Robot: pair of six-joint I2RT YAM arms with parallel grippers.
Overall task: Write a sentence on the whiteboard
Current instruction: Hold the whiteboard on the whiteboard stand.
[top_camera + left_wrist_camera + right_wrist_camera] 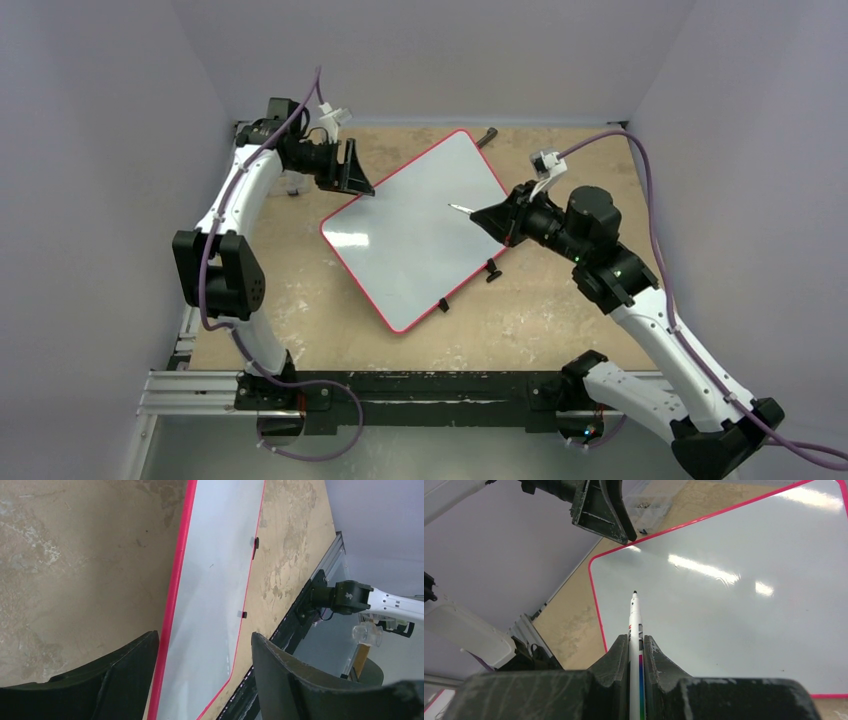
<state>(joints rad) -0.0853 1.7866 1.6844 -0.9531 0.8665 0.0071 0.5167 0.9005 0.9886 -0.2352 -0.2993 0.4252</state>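
currently the large flat white whiteboard with the thin red rim (420,240) lies skewed on the tan wooden tabletop (300,310) and is blank, so you are at the opening stroke. your right gripper (635,642) is pinched on the white marker pen (634,615), its tip over the board; contact cannot be told. your left gripper (204,636) stands spread astride the far-left rim. my judgement of the next move: steady that edge, then lower the tip. bare board lies open toward the near rim; mind the small black clips (492,270).
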